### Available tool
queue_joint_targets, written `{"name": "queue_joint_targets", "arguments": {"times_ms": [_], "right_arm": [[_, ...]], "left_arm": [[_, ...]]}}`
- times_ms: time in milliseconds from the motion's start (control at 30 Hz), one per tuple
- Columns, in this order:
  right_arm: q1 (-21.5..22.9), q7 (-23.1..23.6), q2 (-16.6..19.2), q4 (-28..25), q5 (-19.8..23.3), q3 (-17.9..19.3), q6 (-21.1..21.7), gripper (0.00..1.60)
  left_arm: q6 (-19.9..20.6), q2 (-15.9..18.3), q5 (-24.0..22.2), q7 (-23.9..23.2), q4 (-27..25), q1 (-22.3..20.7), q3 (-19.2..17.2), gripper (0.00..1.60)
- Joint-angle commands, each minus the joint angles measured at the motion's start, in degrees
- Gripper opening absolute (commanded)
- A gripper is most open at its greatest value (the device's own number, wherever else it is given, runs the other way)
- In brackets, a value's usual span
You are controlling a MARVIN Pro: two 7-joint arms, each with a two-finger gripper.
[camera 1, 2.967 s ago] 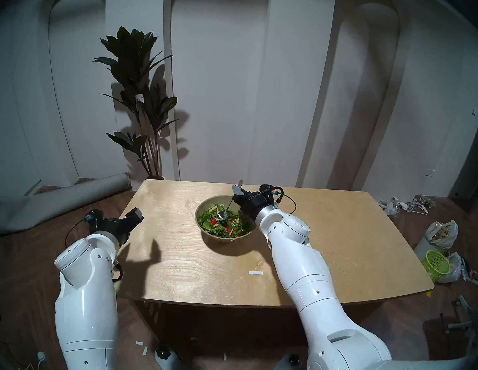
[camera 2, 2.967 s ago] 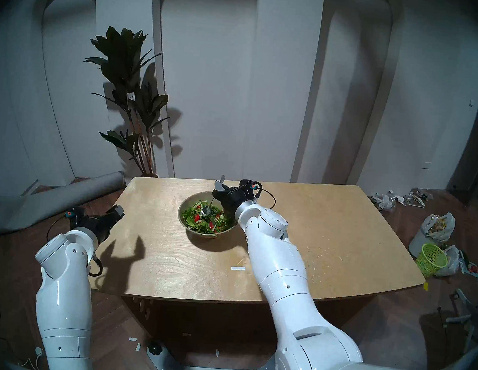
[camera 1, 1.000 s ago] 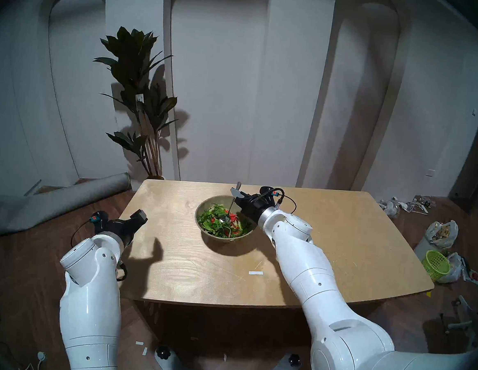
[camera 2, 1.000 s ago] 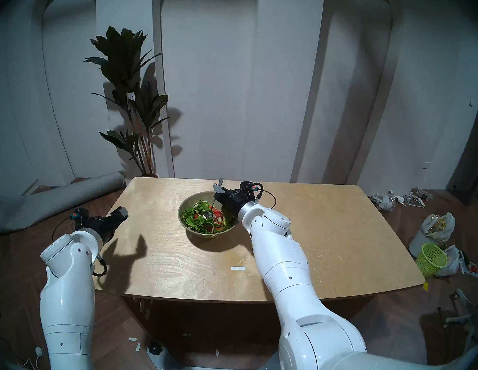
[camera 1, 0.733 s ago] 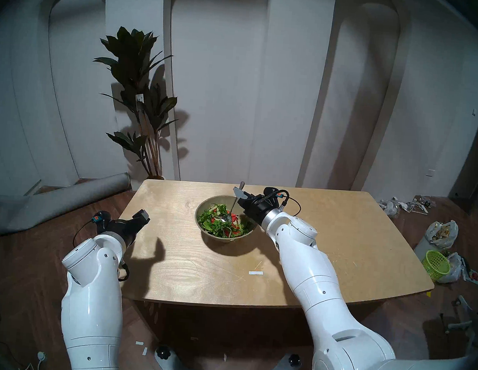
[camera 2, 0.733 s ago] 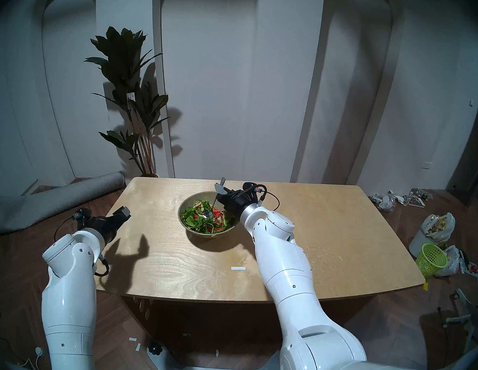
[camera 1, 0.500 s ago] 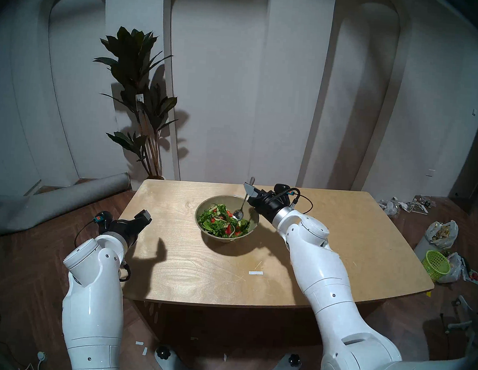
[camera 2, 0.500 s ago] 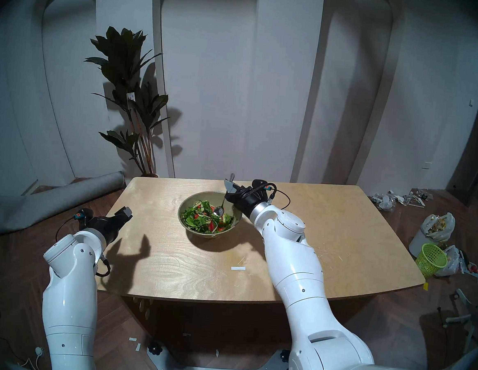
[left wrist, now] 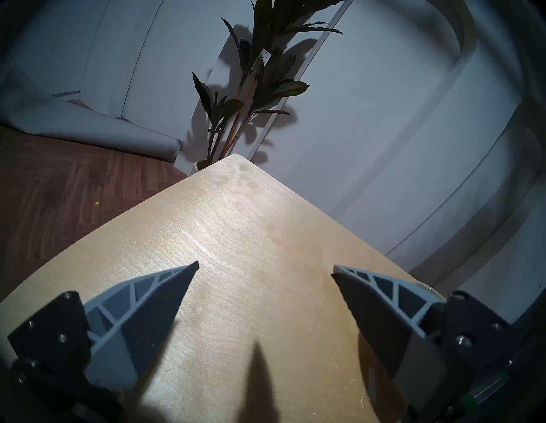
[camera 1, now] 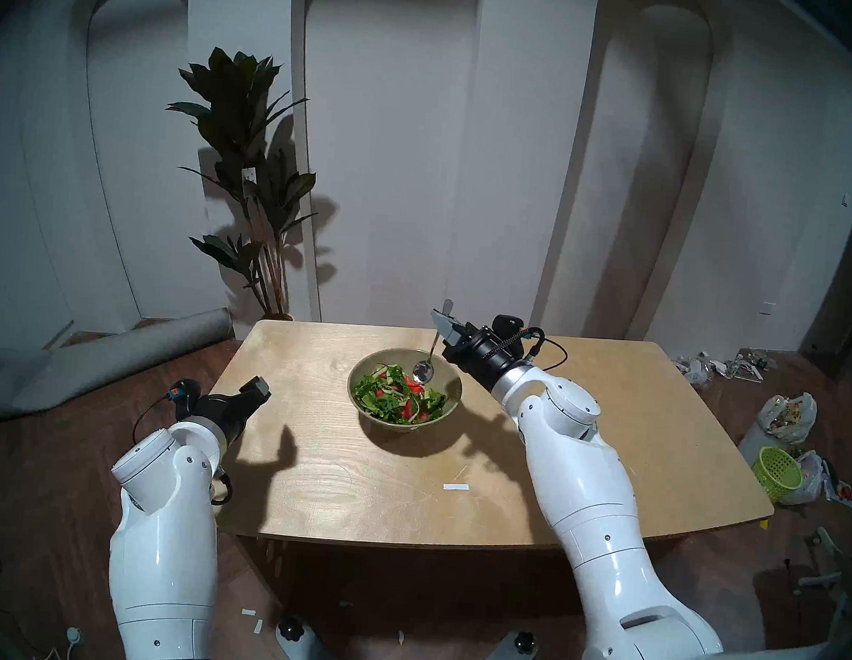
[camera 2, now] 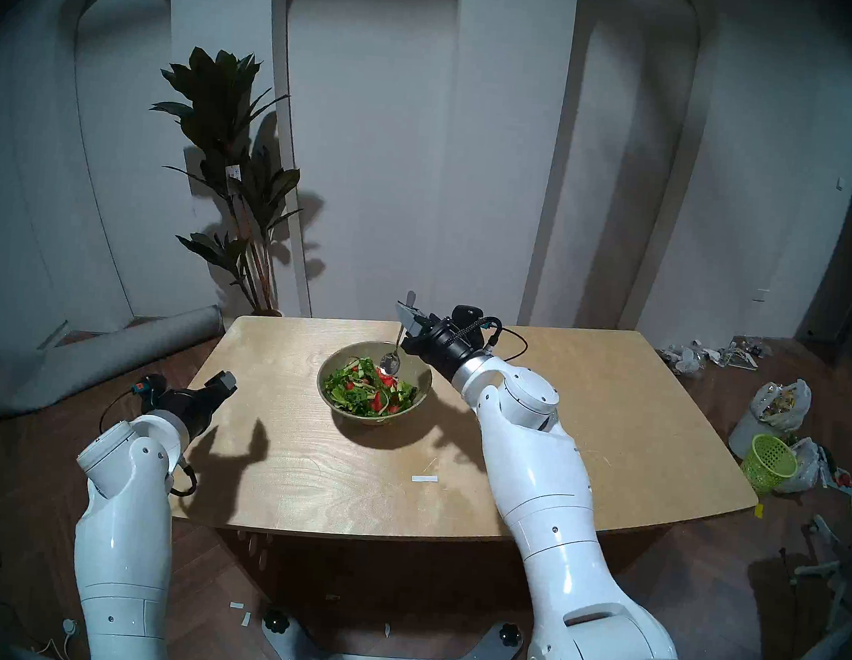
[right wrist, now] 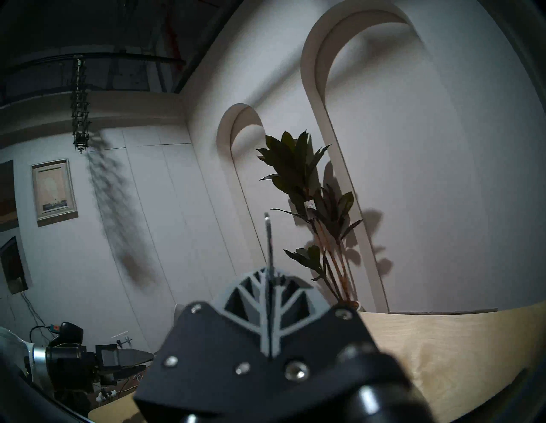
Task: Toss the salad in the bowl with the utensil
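Showing in head and right wrist views, spoon point(camera 1: 424, 371) head over bowl point(camera 1: 452, 389), handle pinched by right gripper point(camera 1: 443, 324)

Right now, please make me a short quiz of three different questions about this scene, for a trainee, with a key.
1. True or false: the spoon lies flat on the table.
2. Which end effector grips the spoon?
A. left end effector
B. right end effector
C. neither
3. Fill in: the salad sits in the ____.

Key
1. False. It is held by its handle, with the head hanging above the salad near the far rim.
2. B. Its fingers are shut on the handle; the left end effector is open and holds nothing.
3. bowl.
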Motion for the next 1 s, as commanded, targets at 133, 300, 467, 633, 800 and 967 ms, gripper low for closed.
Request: {"name": "queue_joint_targets", "arguments": {"times_ms": [133,300,467,633,800,967], "right_arm": [[4.91,0.84,-4.84,5.47,-0.07,-3.80,-2.48,0.00],[6.29,0.77,-5.92,10.22,-0.76,-5.40,-4.28,0.00],[7.99,0.11,-6.59,16.13,-2.71,-7.24,-6.74,0.00],[9.12,-0.05,-6.68,20.17,-4.31,-8.16,-9.05,0.00],[9.27,-0.95,-6.02,20.90,-6.26,-9.02,-11.60,0.00],[9.49,-1.93,-4.94,20.81,-7.81,-9.31,-13.55,0.00]], "left_arm": [[-1.22,0.09,-0.56,0.06,-0.30,0.25,-2.15,1.60],[-1.66,0.06,-0.90,0.31,0.37,0.08,-3.23,1.60],[-1.86,-0.06,-1.07,0.67,0.69,0.14,-4.08,1.60],[-1.84,-0.20,-1.26,0.89,0.90,0.17,-4.57,1.60],[-1.73,-0.36,-1.65,0.96,1.08,0.11,-4.65,1.60],[-1.71,-0.32,-1.92,0.76,1.25,0.01,-4.38,1.60]]}}
